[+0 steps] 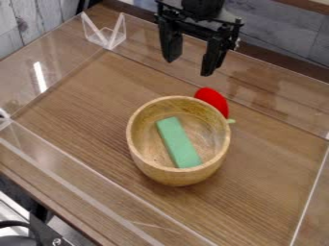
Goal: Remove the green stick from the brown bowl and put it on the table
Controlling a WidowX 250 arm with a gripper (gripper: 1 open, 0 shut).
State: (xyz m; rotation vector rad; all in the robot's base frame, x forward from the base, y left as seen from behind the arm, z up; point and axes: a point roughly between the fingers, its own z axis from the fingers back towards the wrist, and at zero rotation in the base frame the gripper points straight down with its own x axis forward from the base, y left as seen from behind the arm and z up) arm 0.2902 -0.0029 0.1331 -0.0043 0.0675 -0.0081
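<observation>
The gripper (191, 53) was held spread wide and empty, well above and behind the brown bowl (144, 159). The green stick (178, 141) lay flat inside that bowl. A descending finger might have struck the thick rim or tipped the bowl. One bowl, one stick and one red toy (215, 100) on the table (77, 110) were counted.

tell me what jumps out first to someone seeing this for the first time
The bright green stick lying flat inside the brown bowl at the middle of the table catches the eye first. A red toy peeks out just behind the bowl's far right rim. Above them, at the top, hangs the black gripper, open and pointing down.
</observation>
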